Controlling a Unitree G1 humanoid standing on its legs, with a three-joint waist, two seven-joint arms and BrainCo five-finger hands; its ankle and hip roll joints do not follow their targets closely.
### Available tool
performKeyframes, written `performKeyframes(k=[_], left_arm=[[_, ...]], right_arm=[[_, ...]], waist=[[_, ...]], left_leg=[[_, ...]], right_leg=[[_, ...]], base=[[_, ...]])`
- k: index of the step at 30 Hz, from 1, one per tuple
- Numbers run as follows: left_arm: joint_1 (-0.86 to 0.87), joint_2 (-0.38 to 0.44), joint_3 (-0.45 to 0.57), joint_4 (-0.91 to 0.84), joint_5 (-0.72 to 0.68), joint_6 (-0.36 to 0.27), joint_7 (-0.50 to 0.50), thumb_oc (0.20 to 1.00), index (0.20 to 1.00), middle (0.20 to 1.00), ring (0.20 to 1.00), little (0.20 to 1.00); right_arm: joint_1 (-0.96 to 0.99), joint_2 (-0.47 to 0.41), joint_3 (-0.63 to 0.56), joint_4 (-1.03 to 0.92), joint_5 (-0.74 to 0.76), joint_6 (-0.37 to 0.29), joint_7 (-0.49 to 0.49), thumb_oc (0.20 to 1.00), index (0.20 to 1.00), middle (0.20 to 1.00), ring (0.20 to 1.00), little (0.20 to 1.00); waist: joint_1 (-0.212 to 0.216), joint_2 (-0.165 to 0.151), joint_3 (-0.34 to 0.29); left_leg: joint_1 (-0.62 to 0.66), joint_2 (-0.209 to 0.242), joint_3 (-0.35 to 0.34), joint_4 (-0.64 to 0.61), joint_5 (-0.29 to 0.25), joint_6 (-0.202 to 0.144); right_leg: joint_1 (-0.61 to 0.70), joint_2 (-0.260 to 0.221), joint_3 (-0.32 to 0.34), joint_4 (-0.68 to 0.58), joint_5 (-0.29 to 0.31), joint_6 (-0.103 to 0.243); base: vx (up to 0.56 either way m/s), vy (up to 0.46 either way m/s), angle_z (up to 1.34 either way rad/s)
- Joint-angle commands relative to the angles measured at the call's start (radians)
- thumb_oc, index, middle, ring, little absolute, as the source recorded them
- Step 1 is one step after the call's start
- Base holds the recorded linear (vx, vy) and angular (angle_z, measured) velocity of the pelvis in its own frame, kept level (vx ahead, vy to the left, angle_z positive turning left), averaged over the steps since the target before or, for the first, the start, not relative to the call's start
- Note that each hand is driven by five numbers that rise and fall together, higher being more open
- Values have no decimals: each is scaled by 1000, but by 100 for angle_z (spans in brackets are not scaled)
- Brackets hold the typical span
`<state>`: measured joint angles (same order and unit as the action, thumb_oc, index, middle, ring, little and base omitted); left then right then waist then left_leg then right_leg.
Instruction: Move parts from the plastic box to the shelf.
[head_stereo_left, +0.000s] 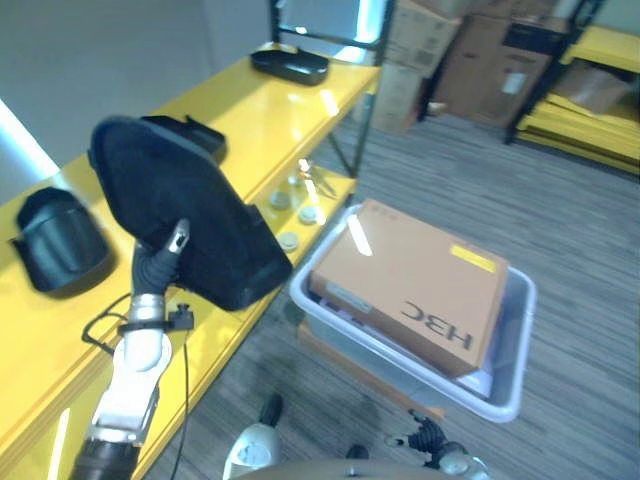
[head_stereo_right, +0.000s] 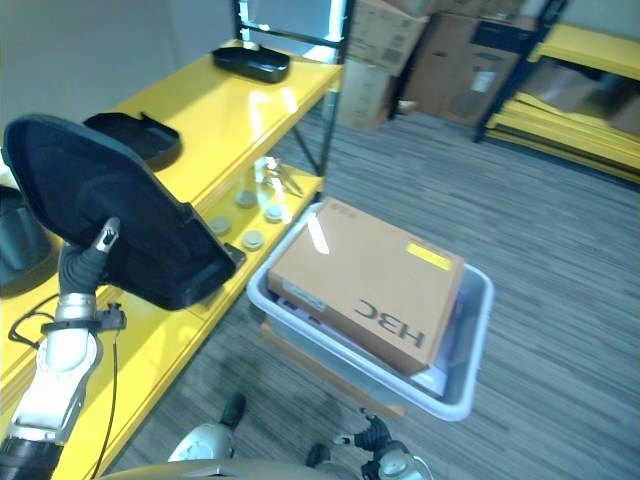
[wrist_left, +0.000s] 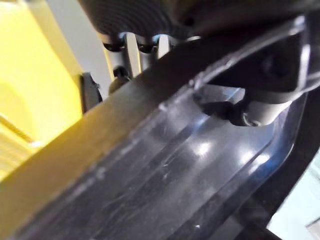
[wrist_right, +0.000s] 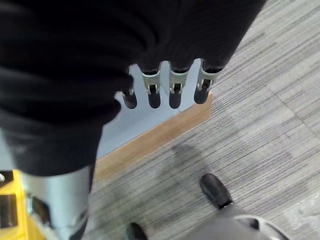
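Left eye view: my left hand (head_stereo_left: 160, 262) was up over the yellow shelf (head_stereo_left: 250, 110), carrying a big black moulded part (head_stereo_left: 175, 215) that hung past the shelf's front edge toward the plastic box (head_stereo_left: 515, 350). A cardboard carton (head_stereo_left: 415, 280) lay tilted in the box. Two black parts already sat on the shelf, a visor-like part (head_stereo_left: 55, 240) near its left end and a flat tray-like part (head_stereo_left: 290, 65) at its far end. A few small round pieces (head_stereo_left: 290, 240) lay on the lower level.

Right eye view: same layout; a third flat black part (head_stereo_right: 135, 135) sat on the shelf just behind the carried part.

Left wrist view: fingers (wrist_left: 131, 52) ran along one face of the part's rim with the thumb (wrist_left: 260, 107) curled onto the other, so the hand was pinching the rim. To set it well, I judged I should bring it fully over the bare stretch between the shelved parts, lower it flat, then let go.

Right wrist view: my right hand (wrist_right: 162, 82) hung by the box above the carpet, fingers straight and relaxed, holding nothing.

Hard to tell: how secure the pinch was, what else lay under the carton, and what the round pieces were.
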<state>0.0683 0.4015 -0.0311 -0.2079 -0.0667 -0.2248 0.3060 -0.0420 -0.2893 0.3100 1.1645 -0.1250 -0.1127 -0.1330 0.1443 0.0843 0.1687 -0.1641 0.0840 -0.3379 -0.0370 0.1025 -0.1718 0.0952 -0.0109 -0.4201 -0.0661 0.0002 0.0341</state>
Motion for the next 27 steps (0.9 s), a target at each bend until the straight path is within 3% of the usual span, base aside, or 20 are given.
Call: performKeyframes(k=[1,4,5,6,8,10,13,14,15,16,17,18,19,21,23,25,26,27], left_arm=[[-63,-4,85,-108,-61,-109,-19,200,200,200,200,200],[-44,1,87,-138,-124,-118,-63,200,200,200,200,200],[-44,2,86,-141,-126,-117,-65,200,200,200,200,200],[-46,2,87,-153,-141,-113,-70,200,200,200,200,200],[-54,17,84,-184,-147,-111,-100,200,200,200,200,200],[-67,27,73,-183,-143,-103,-107,200,200,200,200,200],[-75,24,61,-174,-138,-95,-114,200,200,200,200,200],[-89,44,54,-174,-120,-78,-116,200,200,200,200,200],[-95,67,60,-191,-116,-77,-122,200,200,200,200,200],[-129,84,30,-189,-123,-78,-130,200,200,200,200,200],[-132,85,30,-186,-123,-79,-130,200,200,200,200,200],[-153,96,13,-181,-114,-82,-128,200,200,200,200,200],[-169,113,-10,-178,-103,-85,-131,200,200,200,200,200],[-199,122,-38,-178,-129,-96,-152,200,200,200,200,200],[-220,117,-62,-162,-143,-102,-169,200,200,200,200,200],[-226,111,-70,-157,-149,-97,-183,200,200,200,200,200],[-203,99,-50,-167,-142,-98,-179,200,200,200,200,200],[-201,99,-49,-168,-142,-97,-179,200,200,200,200,200]], right_arm=[[-50,13,20,26,-33,21,-13,1000,1000,1000,1000,1000],[-68,16,-72,107,41,57,-52,1000,1000,1000,1000,1000],[-68,16,-74,108,42,57,-53,1000,1000,1000,1000,1000],[-68,21,-100,113,74,61,-62,1000,1000,1000,1000,1000],[-52,32,-147,126,136,69,-62,1000,1000,1000,1000,1000],[-39,31,-150,131,131,74,-58,1000,1000,1000,1000,1000],[-22,36,-213,140,208,77,-65,1000,1000,1000,1000,1000],[-14,53,-282,152,293,78,-65,1000,1000,1000,1000,1000],[-25,62,-293,147,293,81,-59,1000,1000,1000,1000,1000],[-34,63,-283,129,289,76,-51,1000,1000,1000,1000,1000],[-36,63,-283,129,289,76,-51,1000,1000,1000,1000,1000],[-41,62,-274,123,290,70,-48,1000,1000,1000,1000,1000],[-40,65,-264,117,309,61,-46,1000,1000,1000,1000,1000],[-20,61,-244,123,326,54,-26,1000,1000,1000,1000,1000],[-9,59,-213,129,312,55,-18,1000,1000,1000,1000,1000],[3,67,-203,150,301,59,-16,1000,1000,1000,1000,1000],[-11,78,-180,173,259,71,-11,1000,1000,1000,1000,1000],[-12,78,-179,174,258,71,-10,1000,1000,1000,1000,1000]], waist=[[22,-51,-26],[31,-69,-44],[33,-68,-38],[31,-71,-46],[19,-78,-56],[7,-71,-70],[-4,-64,-91],[-17,-73,-97],[-28,-70,-77],[-69,-70,-50],[-67,-72,-49],[-83,-76,-42],[-109,-83,-46],[-152,-84,-51],[-170,-91,-54],[-159,-106,-62],[-143,-112,-72],[-145,-112,-72]], left_leg=[[-7,-12,117,37,41,22],[32,25,218,140,-68,37],[20,19,223,151,-55,44],[41,29,241,167,-95,41],[64,-9,339,222,-184,58],[78,-7,399,182,-185,72],[106,-7,411,102,-168,73],[139,-46,368,79,-194,111],[158,-60,365,86,-219,148],[173,-74,339,97,-229,170],[172,-75,341,97,-231,171],[160,-78,333,98,-207,174],[158,-82,295,83,-192,170],[158,-95,204,61,-176,163],[150,-104,142,59,-167,157],[142,-109,109,72,-175,149],[135,-105,105,84,-181,145],[135,-105,104,86,-182,145]], right_leg=[[-27,-95,-42,15,-78,44],[-12,-118,-97,-2,-89,39],[-19,-126,-112,2,-71,36],[-8,-122,-116,-3,-89,37],[-2,-137,-188,-4,-78,33],[0,-135,-227,5,-76,34],[-3,-131,-248,22,-87,31],[-36,-159,-238,138,-83,43],[-93,-228,-220,302,-73,78],[-155,-252,-107,422,-75,119],[-161,-256,-103,430,-78,120],[-193,-226,-29,391,-70,106],[-215,-156,102,327,-75,99],[-224,-76,347,245,-84,102],[-231,-41,489,197,-54,93],[-202,-43,489,145,-44,79],[-176,-58,434,106,-22,81],[-174,-58,433,102,-20,81]], base=[[-144,-97,81],[-68,-75,78],[38,-62,139],[-57,5,107],[-49,21,80],[-38,102,176],[39,142,90],[115,336,39],[119,448,58],[27,290,24],[-82,113,45],[-85,-33,67],[-51,-46,66],[81,-65,36],[56,-126,143],[57,-237,152],[59,-199,121],[57,-247,87]])
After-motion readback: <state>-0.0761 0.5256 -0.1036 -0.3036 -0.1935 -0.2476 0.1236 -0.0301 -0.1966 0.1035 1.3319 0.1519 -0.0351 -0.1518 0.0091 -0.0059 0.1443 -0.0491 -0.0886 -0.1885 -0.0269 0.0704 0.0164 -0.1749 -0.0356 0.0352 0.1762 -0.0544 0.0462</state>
